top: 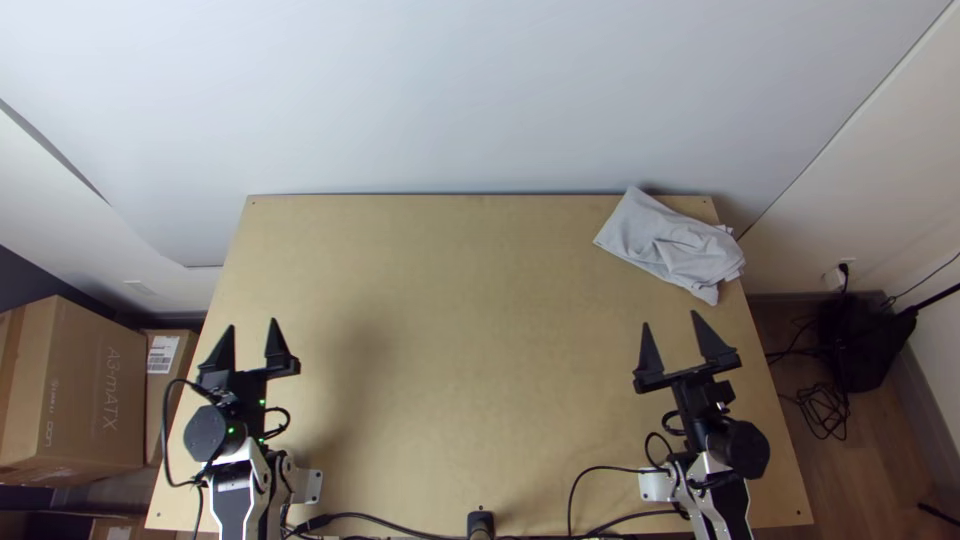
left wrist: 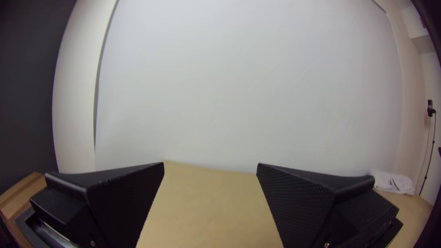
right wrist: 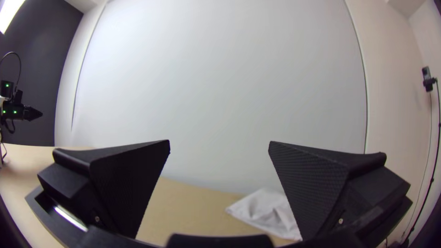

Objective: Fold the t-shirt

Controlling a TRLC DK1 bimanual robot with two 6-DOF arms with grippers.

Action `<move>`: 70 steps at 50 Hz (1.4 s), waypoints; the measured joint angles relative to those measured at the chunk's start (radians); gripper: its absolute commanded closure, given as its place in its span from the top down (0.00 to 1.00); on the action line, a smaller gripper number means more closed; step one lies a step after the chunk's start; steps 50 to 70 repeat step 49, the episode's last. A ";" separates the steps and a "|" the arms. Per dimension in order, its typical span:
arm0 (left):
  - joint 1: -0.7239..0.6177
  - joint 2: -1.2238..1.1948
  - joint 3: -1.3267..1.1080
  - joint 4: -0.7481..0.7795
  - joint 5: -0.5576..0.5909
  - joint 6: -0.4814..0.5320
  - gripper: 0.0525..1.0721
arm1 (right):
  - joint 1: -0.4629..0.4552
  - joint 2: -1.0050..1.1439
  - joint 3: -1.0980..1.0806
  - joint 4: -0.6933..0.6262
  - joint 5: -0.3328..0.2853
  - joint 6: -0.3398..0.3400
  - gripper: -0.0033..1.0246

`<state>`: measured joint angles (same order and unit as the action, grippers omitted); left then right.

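Top view: left gripper (top: 252, 323) is wide open with nothing between its fingers, near the table's left edge. Right gripper (top: 670, 318) is likewise wide open and unloaded, near the right edge. Grey t-shirt (top: 670, 240) lies bunched at the far right corner of the wooden table (top: 450, 350), apart from both. Cardboard box (top: 90, 390) stands beyond the left edge.

Left wrist view: fingers well parted, gap unoccupied; white panel (left wrist: 248, 82) behind the table.

Right wrist view: fingers equally spread, holding nothing; dark wall (right wrist: 41, 59) alongside the panel.
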<state>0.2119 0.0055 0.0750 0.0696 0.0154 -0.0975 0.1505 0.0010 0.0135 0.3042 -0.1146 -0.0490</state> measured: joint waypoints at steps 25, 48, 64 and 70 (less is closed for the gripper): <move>-0.009 -0.001 -0.030 -0.051 0.000 -0.008 0.95 | -0.022 -0.001 -0.001 -0.288 0.065 0.022 0.96; -0.009 -0.001 -0.030 -0.051 0.000 -0.008 0.95 | -0.022 -0.001 -0.001 -0.289 0.065 0.022 0.96; -0.009 -0.001 -0.030 -0.051 -0.001 -0.008 0.95 | -0.022 -0.001 -0.001 -0.289 0.066 0.022 0.96; -0.009 -0.001 -0.030 -0.051 -0.001 -0.008 0.95 | -0.022 -0.001 -0.001 -0.289 0.066 0.022 0.96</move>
